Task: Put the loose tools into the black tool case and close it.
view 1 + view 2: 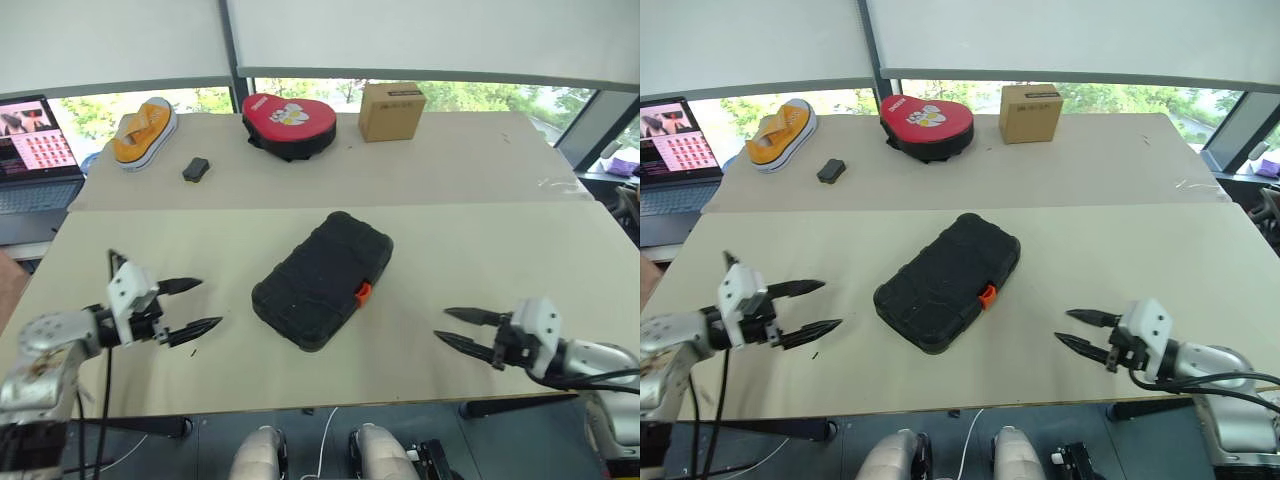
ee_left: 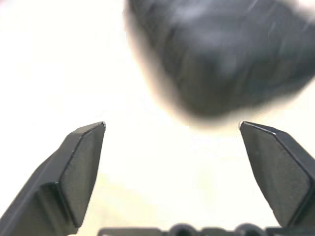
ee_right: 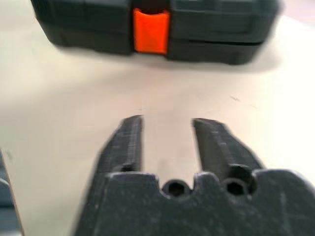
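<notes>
The black tool case (image 1: 320, 280) lies shut and slantwise in the middle of the near table, its orange latch (image 1: 363, 293) facing my right side. The loose tools are out of view. Off the case's left end, my left gripper (image 1: 208, 303) hangs just above the tabletop, open wide and empty, pointing at the case. To the right of the case, my right gripper (image 1: 442, 324) is also open and empty, aimed at the latch side. The right wrist view has the latch (image 3: 151, 30) straight ahead of the fingers (image 3: 128, 142).
On the far table stand a red heart-shaped pouch (image 1: 290, 122), a cardboard box (image 1: 391, 110), an orange shoe (image 1: 143, 130) and a small black box (image 1: 195, 169). A laptop (image 1: 35, 150) sits at the far left. The near table edge (image 1: 330, 405) runs just below both grippers.
</notes>
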`<move>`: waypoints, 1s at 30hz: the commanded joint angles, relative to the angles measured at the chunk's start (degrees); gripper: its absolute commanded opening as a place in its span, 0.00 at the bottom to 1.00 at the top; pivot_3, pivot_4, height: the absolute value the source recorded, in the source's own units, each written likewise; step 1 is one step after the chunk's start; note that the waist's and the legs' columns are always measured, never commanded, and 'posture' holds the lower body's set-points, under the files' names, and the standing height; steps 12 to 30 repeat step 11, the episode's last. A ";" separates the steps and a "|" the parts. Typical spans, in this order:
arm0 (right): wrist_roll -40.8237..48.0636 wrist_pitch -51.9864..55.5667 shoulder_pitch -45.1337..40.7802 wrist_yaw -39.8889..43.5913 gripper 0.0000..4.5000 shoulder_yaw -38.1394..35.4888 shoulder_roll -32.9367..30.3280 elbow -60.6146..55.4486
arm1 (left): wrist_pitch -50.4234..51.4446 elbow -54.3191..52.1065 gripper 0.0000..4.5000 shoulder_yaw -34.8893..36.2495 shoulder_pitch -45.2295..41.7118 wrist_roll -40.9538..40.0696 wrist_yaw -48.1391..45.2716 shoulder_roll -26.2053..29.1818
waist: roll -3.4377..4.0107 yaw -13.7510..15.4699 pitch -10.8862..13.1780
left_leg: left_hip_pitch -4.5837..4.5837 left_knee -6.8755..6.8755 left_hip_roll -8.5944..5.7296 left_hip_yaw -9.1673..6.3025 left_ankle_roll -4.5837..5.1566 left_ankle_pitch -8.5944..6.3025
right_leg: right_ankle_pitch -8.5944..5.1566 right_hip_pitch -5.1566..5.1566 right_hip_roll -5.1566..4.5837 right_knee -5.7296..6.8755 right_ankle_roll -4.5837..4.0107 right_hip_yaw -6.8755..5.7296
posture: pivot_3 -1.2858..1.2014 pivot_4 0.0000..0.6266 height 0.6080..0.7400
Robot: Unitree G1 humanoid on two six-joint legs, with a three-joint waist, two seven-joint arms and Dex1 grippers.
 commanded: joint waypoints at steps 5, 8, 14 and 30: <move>-1.02 -12.32 -4.93 6.62 1.00 -1.15 -2.53 11.59 | -8.79 -4.31 1.00 6.61 11.83 2.34 4.88 -1.50 | -0.13 1.36 0.19 | -0.01 0.00 -0.03 0.10 0.01 -0.02 | 0.02 0.00 -0.26 -0.12 -0.04 -0.06 | 0.52 0.24 1.00; -0.42 -11.39 -6.79 7.41 1.00 -0.54 -2.43 13.65 | -9.78 -5.06 1.00 6.26 12.09 2.15 6.64 -2.60 | -0.12 1.70 0.19 | -0.04 0.00 -0.02 0.17 0.00 -0.02 | 0.05 -0.03 -0.72 -0.09 -0.11 -0.17 | 0.52 0.24 1.00; -1.15 -13.02 -9.20 7.06 1.00 -0.38 -1.71 16.57 | -11.05 -6.02 1.00 5.85 12.81 2.18 8.04 -3.67 | -0.12 1.63 0.19 | -0.06 0.00 -0.01 0.19 -0.02 -0.03 | 0.06 -0.01 -0.81 -0.10 -0.11 -0.15 | 0.52 0.24 1.00; -1.15 -13.02 -9.20 7.06 1.00 -0.38 -1.71 16.57 | -11.05 -6.02 1.00 5.85 12.81 2.18 8.04 -3.67 | -0.12 1.63 0.19 | -0.06 0.00 -0.01 0.19 -0.02 -0.03 | 0.06 -0.01 -0.81 -0.10 -0.11 -0.15 | 0.52 0.24 1.00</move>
